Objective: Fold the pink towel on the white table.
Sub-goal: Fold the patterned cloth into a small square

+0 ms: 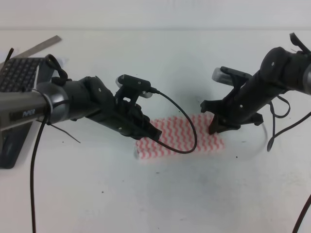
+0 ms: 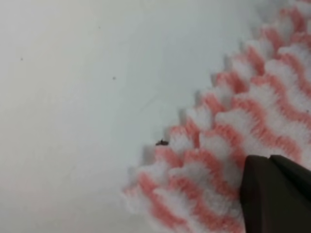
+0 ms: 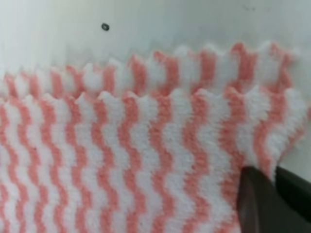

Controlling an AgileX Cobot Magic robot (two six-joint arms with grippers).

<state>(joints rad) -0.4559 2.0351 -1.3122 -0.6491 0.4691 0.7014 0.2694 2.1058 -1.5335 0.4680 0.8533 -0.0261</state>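
A: Dark pincer tips fill the lower corner of each wrist view, right down on the pink towel (image 3: 146,160). Can you tell what they're doing?

B: Both look pressed together, with hardly a gap between the tips. The right pincer (image 1: 214,127) sits on the towel's right end, the left pincer (image 1: 154,132) on its left end. Whether cloth is actually caught between the tips, I cannot tell; the contact is hidden.

A: And where does the towel lie?

B: Flat on the white table (image 1: 160,194), about midway between the two arms, already doubled over. In the right wrist view one zigzag edge sits just behind another, so two layers show.

A: How would you expect it to handle?

B: Light and limp, I'd judge. Fluffy pile, no stiffness, so it will sag and drape from wherever it is lifted. Hardly slippery and not fragile. A thin layer is easy to miss, though, or both layers may come up together.

A: Best place to take hold?

B: At the corners of one short end, one pincer per corner, pinching right at the scalloped edge so the fold carries over evenly.

A: Count things for me.

B: One towel, two arms with one pincer each, one table. Also one dark keyboard (image 1: 17,73) at the far left and one grey ruler-like strip (image 1: 41,47) behind it.
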